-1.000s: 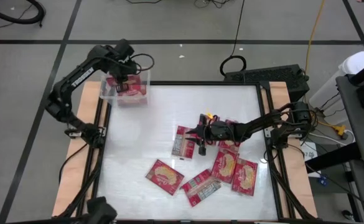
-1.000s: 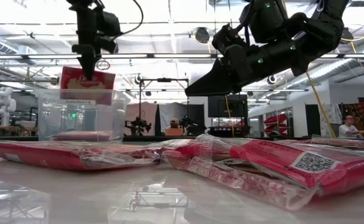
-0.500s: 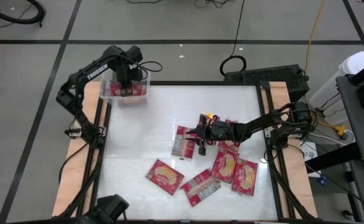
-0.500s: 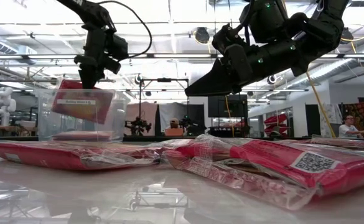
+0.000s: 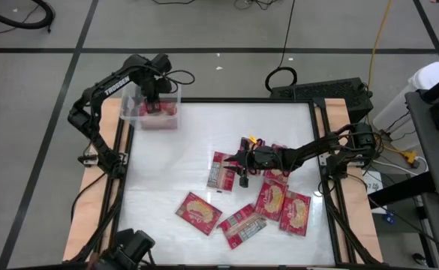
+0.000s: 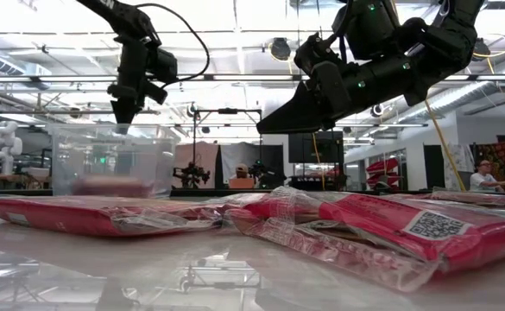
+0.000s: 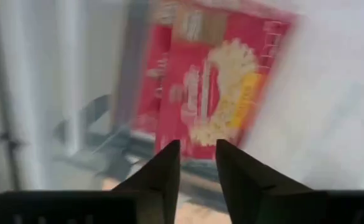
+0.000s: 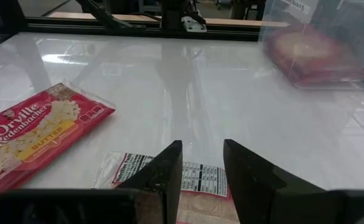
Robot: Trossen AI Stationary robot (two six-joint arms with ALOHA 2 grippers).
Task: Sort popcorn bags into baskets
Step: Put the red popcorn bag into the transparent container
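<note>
The clear basket (image 5: 131, 109) stands at the table's far left corner, with red popcorn bags (image 5: 159, 117) lying flat on its floor (image 6: 110, 186). My left gripper (image 5: 152, 97) hangs just above it, fingers pointing down and open (image 7: 197, 155). Nothing is between them, and the top bag (image 7: 213, 93) lies below, popcorn picture up. Several more popcorn bags (image 5: 270, 199) lie flat around the table's middle and near side. My right gripper (image 5: 242, 163) hovers open over them (image 8: 201, 155), above a bag with its printed side up (image 8: 169, 177).
My right arm reaches in from the table's right edge (image 5: 317, 154). A bare white stretch of table (image 5: 174, 157) lies between the basket and the loose bags. In the low view, nearby bags (image 6: 407, 229) fill the foreground.
My left gripper has sunk toward the basket with a popcorn bag hanging from it and has let go. The bag has dropped out of the fingers and now lies flat in the basket on the others.
</note>
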